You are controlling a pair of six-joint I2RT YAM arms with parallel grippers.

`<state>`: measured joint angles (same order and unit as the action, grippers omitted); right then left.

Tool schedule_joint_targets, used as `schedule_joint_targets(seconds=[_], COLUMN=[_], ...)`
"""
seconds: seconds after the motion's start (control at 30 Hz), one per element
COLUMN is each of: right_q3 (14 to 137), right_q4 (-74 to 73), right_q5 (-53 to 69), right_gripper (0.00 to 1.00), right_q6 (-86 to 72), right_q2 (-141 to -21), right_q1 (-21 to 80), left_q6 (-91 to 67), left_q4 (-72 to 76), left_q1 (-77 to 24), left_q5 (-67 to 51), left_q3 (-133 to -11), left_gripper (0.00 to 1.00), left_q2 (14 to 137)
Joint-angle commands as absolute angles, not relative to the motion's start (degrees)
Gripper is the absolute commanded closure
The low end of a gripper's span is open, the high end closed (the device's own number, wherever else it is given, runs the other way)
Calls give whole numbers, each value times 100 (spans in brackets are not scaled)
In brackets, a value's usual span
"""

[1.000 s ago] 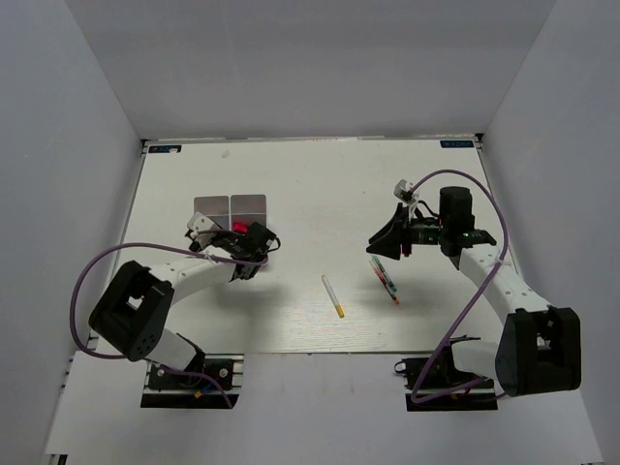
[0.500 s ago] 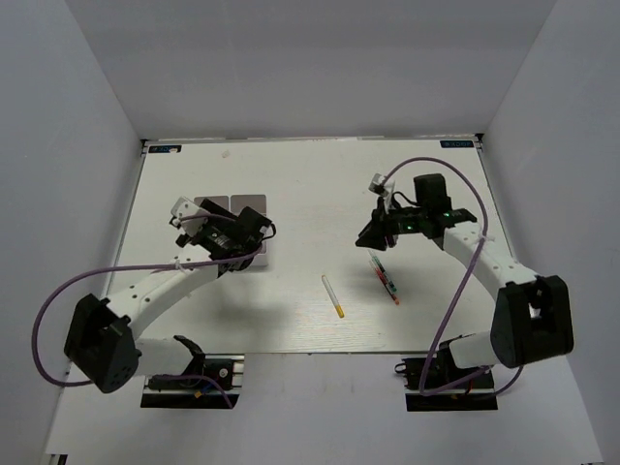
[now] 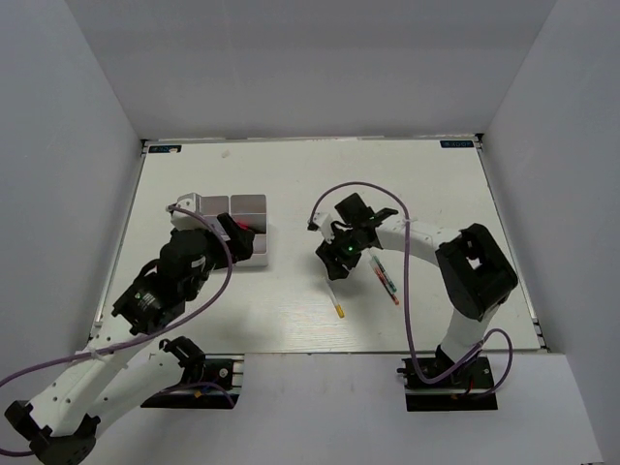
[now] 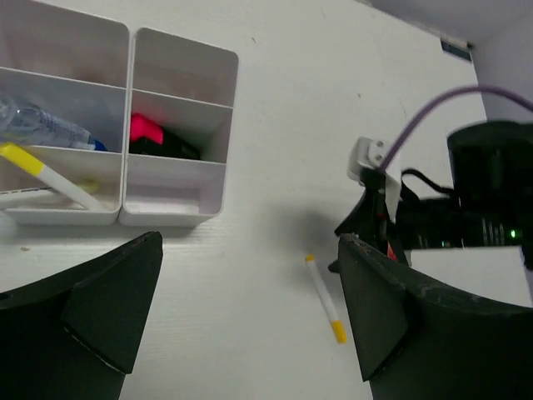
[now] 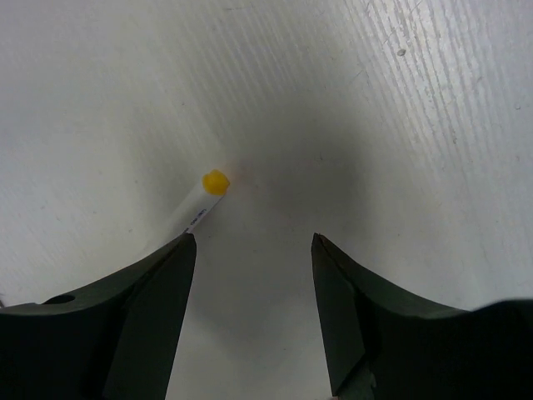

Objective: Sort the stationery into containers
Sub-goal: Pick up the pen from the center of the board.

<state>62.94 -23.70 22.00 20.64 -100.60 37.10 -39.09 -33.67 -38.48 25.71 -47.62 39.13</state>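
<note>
From above, your left claw (image 3: pixel 240 244) hangs over the near edge of the two adjoining square white-walled boxes (image 3: pixel 248 202), which sit left of centre on the white desk (image 3: pixel 426 194). Your right claw (image 3: pixel 334 260) is low over the far end of the thin white pen with a yellow end (image 3: pixel 336 302), near the middle of the desk. Just to its right lie two more thin pens, reddish and greenish (image 3: pixel 386 281), side by side.

Through your left wrist camera, the left claw's fingers (image 4: pixel 100 308) stand wide apart and hold nothing. Both boxes are in plain view. The left one holds a clear plastic bottle with a blue cap (image 4: pixel 42 125) and a white pen with a yellow cap (image 4: pixel 42 171). The right one holds a black highlighter with a pink end (image 4: pixel 158 137). The loose yellow-ended pen lies on the desk well apart from the boxes, just beside your right arm (image 4: pixel 466 200).

Through your right wrist camera, the right claw's fingers (image 5: pixel 141 308) are parted and grip nothing. The pen's yellow end shows just beyond the gap, and its shaft runs back behind the finger on the left of that view.
</note>
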Motion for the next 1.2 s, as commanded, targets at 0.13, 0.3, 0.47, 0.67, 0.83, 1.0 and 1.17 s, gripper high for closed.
schedule_joint_targets(seconds=[0.13,0.3,0.47,0.67,0.83,1.0,1.17], right_q3=[6934,7189,7076,6716,6618,6583,6486], right_q4=[-2751,-2953,-2927,-2927,-3041,-3252,-3252], right_q5=[951,879,564,212,158,97,88], right_gripper=[34,34,34,37,48,66,83], right_q6=[1705,1477,1327,1231,1213,1300,1371], right_q2=[-10414,-10661,-10696,-10678,-10687,-10749,-10837], right_q1=[4385,4728,4957,5045,5124,5264,5440], left_q6=[-2628,-2409,-2347,-2347,-2347,-2347,-2347], left_q4=[-3297,-3094,-3146,-3146,-3146,-3094,-3094], left_q1=[-3814,-3744,-3744,-3744,-3744,-3691,-3691], left_q5=[1688,1371,1179,1125,1125,1125,1125], left_q3=[-4229,-4175,-4104,-4104,-4104,-4104,-4104], left_gripper=[3,3,2,2,2,2,2], left_q2=[3122,2777,2707,2637,2584,2532,2531])
